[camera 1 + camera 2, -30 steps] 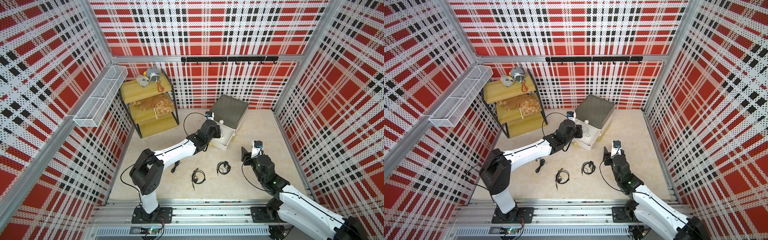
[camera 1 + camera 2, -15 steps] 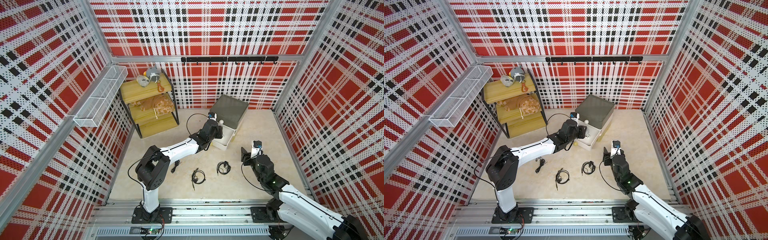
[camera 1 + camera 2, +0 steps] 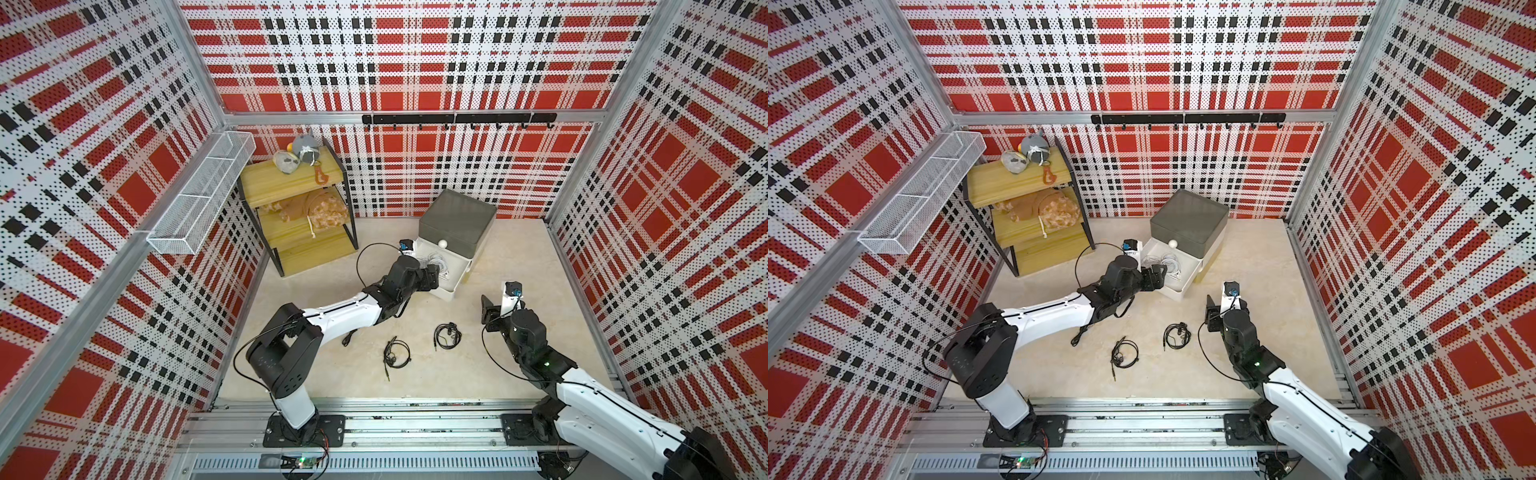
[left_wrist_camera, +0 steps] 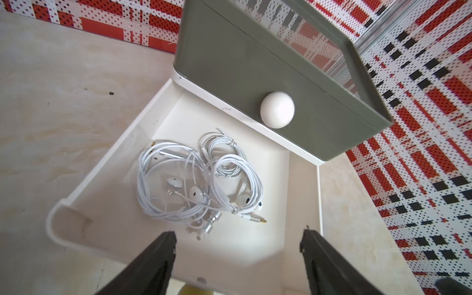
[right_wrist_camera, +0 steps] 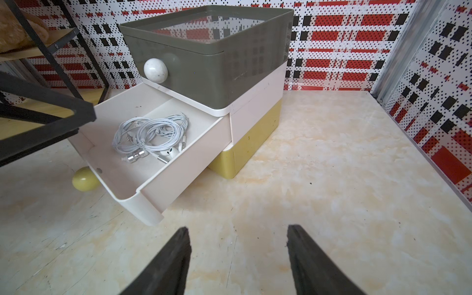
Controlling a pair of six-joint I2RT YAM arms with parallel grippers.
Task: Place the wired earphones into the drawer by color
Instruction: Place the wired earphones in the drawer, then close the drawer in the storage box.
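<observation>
The drawer cabinet [image 3: 457, 224] [image 3: 1190, 220] stands at the back, dark grey over white over yellow. Its white middle drawer [image 4: 112, 153] [image 5: 178, 166] is pulled out. Tangled white wired earphones [image 4: 199, 178] [image 5: 150, 135] lie loose on its floor. My left gripper [image 4: 238, 240] [image 3: 434, 276] hovers over the drawer's front end, wide open and holding nothing. Two black earphone coils [image 3: 397, 353] [image 3: 446, 336] lie on the floor in front, and a third black one [image 3: 347, 338] shows partly under the left arm. My right gripper [image 5: 237, 237] [image 3: 496, 301] is open over bare floor to the cabinet's right.
A yellow wooden shelf rack [image 3: 299, 208] with plush toys stands at the back left. A white wire basket [image 3: 199, 195] hangs on the left wall and a black hook rail [image 3: 457, 118] on the back wall. The open drawer's yellow knob [image 5: 83, 180] sticks out from its front.
The left gripper has gone from shut to wide open above the white drawer, and the left arm has moved a little down and back. The right arm has stayed still.
</observation>
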